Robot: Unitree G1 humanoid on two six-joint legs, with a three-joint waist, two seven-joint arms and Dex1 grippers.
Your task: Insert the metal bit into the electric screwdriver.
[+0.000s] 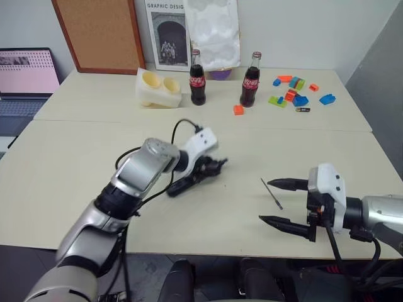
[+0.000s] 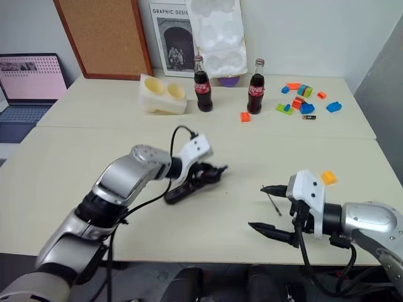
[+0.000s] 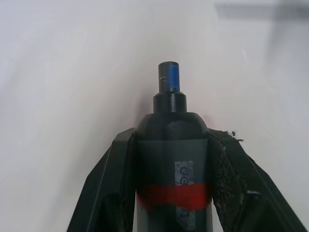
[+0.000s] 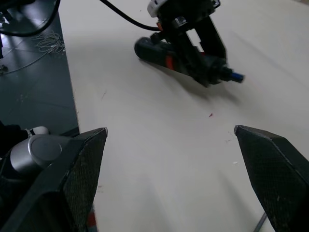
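My left gripper is shut on the electric screwdriver, a black pen-shaped tool with a red band and a small blue tip. It is held near the middle of the near table, tip pointing right and a little off the surface. The metal bit, a thin dark rod, lies flat on the table to the right of the screwdriver. My right gripper is open just right of the bit, one finger on each side of the bit's line and nothing between them. From the right wrist, the screwdriver lies ahead.
Two cola bottles, a cream foam block and an orange brick stand on the far table. Several coloured bricks lie at the far right. A laptop sits at the far left.
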